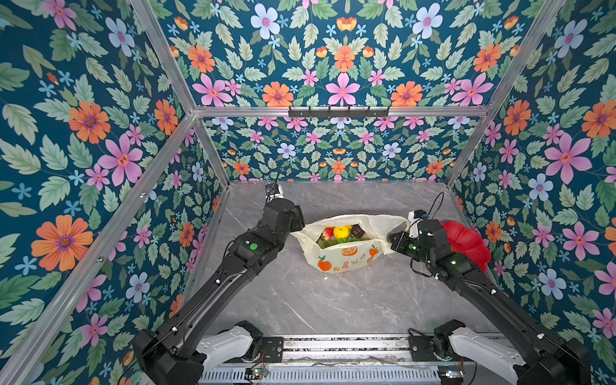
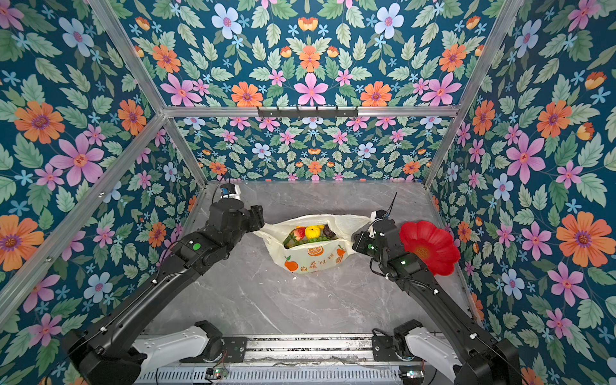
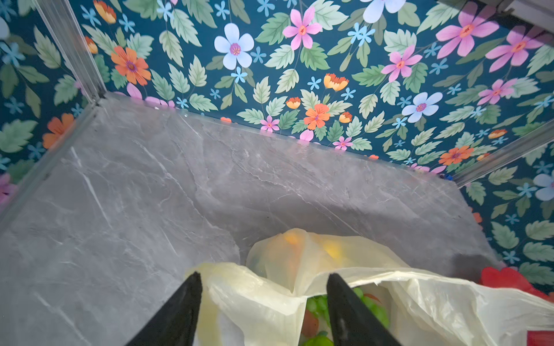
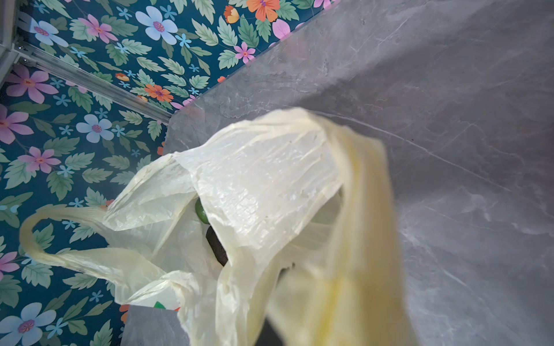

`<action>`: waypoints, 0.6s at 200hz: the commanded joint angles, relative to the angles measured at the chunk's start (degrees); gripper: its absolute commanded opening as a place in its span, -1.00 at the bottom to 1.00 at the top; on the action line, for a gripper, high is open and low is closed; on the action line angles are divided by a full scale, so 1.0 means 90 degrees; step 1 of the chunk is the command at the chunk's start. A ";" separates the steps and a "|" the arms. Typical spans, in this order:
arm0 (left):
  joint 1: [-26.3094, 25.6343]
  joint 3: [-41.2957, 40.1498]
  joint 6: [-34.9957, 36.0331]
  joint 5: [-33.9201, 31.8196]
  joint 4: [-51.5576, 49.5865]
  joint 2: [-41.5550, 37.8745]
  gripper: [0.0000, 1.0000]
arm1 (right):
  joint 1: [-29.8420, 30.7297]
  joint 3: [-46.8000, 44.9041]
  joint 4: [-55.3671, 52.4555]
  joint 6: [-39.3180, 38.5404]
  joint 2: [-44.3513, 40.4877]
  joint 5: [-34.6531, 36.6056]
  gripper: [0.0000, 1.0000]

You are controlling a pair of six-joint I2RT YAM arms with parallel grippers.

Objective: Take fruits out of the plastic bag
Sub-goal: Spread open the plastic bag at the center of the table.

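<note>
While left fingers (image 3: 344,308) gape | plastic bag (image 3: 257,299) rim between them | contact unclear

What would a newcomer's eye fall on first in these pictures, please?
Probably the pale yellow plastic bag at the middle of the grey table, its mouth open on a reddish fruit, a yellow lemon and green grapes. Next, the red flower-shaped dish at the table's right edge, and the loud floral wallpaper all around.
</note>
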 commanded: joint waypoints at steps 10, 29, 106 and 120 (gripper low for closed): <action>-0.1006 0.1103 0.0277 -0.1555 -0.1177 0.0511 0.35 | 0.0031 0.0041 -0.0008 -0.0118 0.0006 0.0041 -1.00; -0.1382 0.1564 0.0209 -0.1158 -0.1254 0.1098 0.34 | 0.0030 0.0041 -0.0014 -0.0117 0.0003 0.0061 -1.00; -0.1574 0.1667 -0.0625 -0.0907 -0.2283 0.3103 0.49 | 0.0041 0.0008 -0.0038 -0.0158 -0.0204 0.0110 -1.00; -0.1563 0.1530 -0.0771 -0.0995 -0.2285 0.3292 0.55 | 0.0039 -0.0048 0.0002 -0.0147 -0.0242 0.0110 -1.00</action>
